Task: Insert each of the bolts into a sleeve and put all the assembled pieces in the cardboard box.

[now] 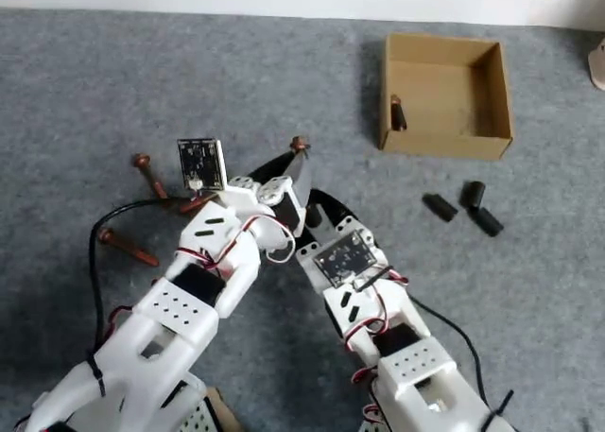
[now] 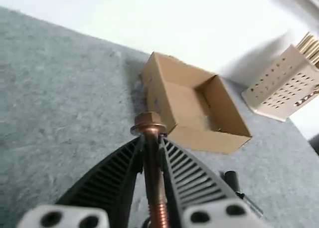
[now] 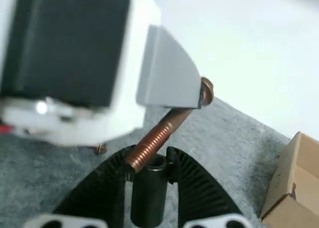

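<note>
Left gripper (image 2: 150, 140) pinches tilted bolt (image 2: 148, 123); right gripper (image 3: 149, 160) clasps sleeve (image 3: 148, 194).

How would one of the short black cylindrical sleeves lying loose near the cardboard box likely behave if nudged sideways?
Lying on its side, the short black cylindrical sleeve would probably roll when nudged, though the grey felt-like mat may slow it. It looks small, so likely light. It seems rigid: the matching held sleeve shows no squashing in the right gripper.
</note>
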Robot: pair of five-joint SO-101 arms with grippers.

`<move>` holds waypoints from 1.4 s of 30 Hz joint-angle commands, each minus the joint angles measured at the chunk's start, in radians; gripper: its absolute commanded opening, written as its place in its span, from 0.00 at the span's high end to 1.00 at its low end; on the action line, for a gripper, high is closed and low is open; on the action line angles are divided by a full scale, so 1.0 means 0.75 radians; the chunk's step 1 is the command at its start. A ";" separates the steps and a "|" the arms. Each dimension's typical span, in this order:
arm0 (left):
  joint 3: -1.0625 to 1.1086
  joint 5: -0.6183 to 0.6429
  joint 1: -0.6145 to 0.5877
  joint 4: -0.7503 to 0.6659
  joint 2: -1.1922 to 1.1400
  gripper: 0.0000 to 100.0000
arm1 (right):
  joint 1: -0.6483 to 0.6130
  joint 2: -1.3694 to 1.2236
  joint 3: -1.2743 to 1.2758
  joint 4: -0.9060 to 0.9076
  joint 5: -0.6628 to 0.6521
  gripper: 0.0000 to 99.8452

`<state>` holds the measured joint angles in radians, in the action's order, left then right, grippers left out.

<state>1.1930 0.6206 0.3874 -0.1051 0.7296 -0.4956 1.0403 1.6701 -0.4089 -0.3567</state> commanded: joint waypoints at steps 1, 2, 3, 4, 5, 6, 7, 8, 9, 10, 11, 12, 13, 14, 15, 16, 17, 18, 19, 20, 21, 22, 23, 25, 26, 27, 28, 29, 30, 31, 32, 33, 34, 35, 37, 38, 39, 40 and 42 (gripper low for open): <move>-0.011 -0.014 -0.013 -0.055 0.040 0.99 | 0.013 0.191 0.109 0.140 0.016 1.00; -0.017 -0.014 -0.013 -0.055 0.040 0.99 | 0.013 0.224 0.109 0.185 0.016 1.00; -0.032 -0.010 -0.013 -0.047 0.040 0.99 | 0.011 0.253 0.111 0.220 0.018 1.00; -0.040 -0.008 -0.013 -0.043 0.040 0.99 | 0.005 0.271 0.111 0.251 0.031 1.00; -0.050 -0.008 -0.011 -0.043 0.040 0.99 | 0.003 0.287 0.111 0.277 0.051 1.00; -0.054 -0.008 -0.009 -0.043 0.040 0.99 | 0.001 0.296 0.111 0.300 0.057 1.00; -0.056 -0.008 -0.009 -0.045 0.042 0.99 | 0.001 0.296 0.111 0.312 0.063 1.00; -0.058 -0.008 -0.009 -0.047 0.042 0.99 | 0.001 0.294 0.111 0.316 0.063 1.00; -0.071 -0.008 -0.013 -0.043 0.042 0.99 | 0.001 0.294 0.114 0.320 0.063 1.00; -0.087 -0.008 -0.015 -0.043 0.042 0.99 | 0.001 0.294 0.118 0.324 0.061 1.00; -0.099 -0.008 -0.017 -0.041 0.042 0.99 | 0.001 0.296 0.132 0.324 0.061 1.00; -0.109 -0.008 -0.032 -0.041 0.042 0.99 | 0.001 0.298 0.138 0.326 0.061 1.00; -0.116 -0.008 -0.048 -0.035 0.042 0.99 | 0.001 0.298 0.142 0.326 0.061 1.00; -0.122 -0.008 -0.058 -0.012 0.042 0.99 | 0.007 0.298 0.142 0.328 0.061 1.00; -0.128 -0.008 -0.066 0.025 0.042 0.99 | 0.007 0.298 0.142 0.328 0.061 1.00; -0.128 -0.008 -0.071 0.065 0.042 0.99 | 0.013 0.300 0.142 0.328 0.061 1.00; -0.128 -0.010 -0.081 0.108 0.042 0.99 | 0.026 0.300 0.142 0.328 0.061 1.00; -0.128 -0.012 -0.091 0.153 0.042 0.99 | 0.038 0.300 0.142 0.328 0.061 1.00; -0.130 -0.012 -0.105 0.211 0.042 0.99 | 0.048 0.300 0.142 0.328 0.061 1.00; -0.132 -0.012 -0.122 0.268 0.040 0.99 | 0.062 0.300 0.142 0.328 0.061 1.00; -0.144 -0.012 -0.134 0.325 0.032 0.99 | 0.077 0.300 0.142 0.328 0.061 1.00; -0.165 -0.012 -0.148 0.389 0.030 0.99 | 0.087 0.300 0.142 0.328 0.061 1.00; -0.189 -0.012 -0.152 0.464 0.028 0.99 | 0.097 0.300 0.142 0.328 0.061 1.00; -0.238 -0.014 -0.154 0.595 0.028 0.99 | 0.111 0.300 0.142 0.328 0.061 1.00; -0.263 -0.016 -0.159 0.651 0.028 0.99 | 0.116 0.300 0.142 0.328 0.061 1.00; -0.285 -0.020 -0.163 0.698 0.028 0.99 | 0.118 0.300 0.142 0.328 0.061 1.00; -0.304 -0.053 -0.169 0.736 0.028 0.99 | 0.118 0.300 0.142 0.328 0.061 1.00; -0.316 -0.106 -0.177 0.775 0.028 0.99 | 0.118 0.298 0.142 0.328 0.061 1.00; -0.324 -0.162 -0.185 0.812 0.028 0.99 | 0.118 0.298 0.142 0.328 0.061 1.00; -0.326 -0.209 -0.195 0.841 0.028 0.99 | 0.118 0.298 0.142 0.328 0.061 1.00; -0.324 -0.241 -0.212 0.867 0.028 0.99 | 0.118 0.296 0.142 0.328 0.061 1.00; -0.320 -0.254 -0.230 0.892 0.028 0.99 | 0.118 0.296 0.142 0.328 0.061 1.00; -0.312 -0.245 -0.255 0.921 0.028 0.99 | 0.118 0.296 0.142 0.330 0.061 1.00; -0.304 -0.229 -0.281 0.937 0.028 0.99 | 0.118 0.296 0.142 0.330 0.061 1.00; -0.275 -0.233 -0.324 0.947 0.028 0.99 | 0.118 0.296 0.142 0.343 0.061 1.00; -0.261 -0.248 -0.345 0.947 0.028 0.99 | 0.118 0.298 0.142 0.359 0.061 1.00; -0.249 -0.270 -0.365 0.943 0.028 0.99 | 0.118 0.300 0.142 0.369 0.061 1.00; -0.238 -0.297 -0.382 0.943 0.028 0.99 | 0.118 0.300 0.142 0.371 0.061 1.00; -0.226 -0.329 -0.410 0.949 0.028 0.99 | 0.118 0.300 0.142 0.375 0.061 1.00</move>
<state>1.0288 0.4058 0.1189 0.6007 0.7357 -0.4219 1.2398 1.6778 -0.1312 -0.3199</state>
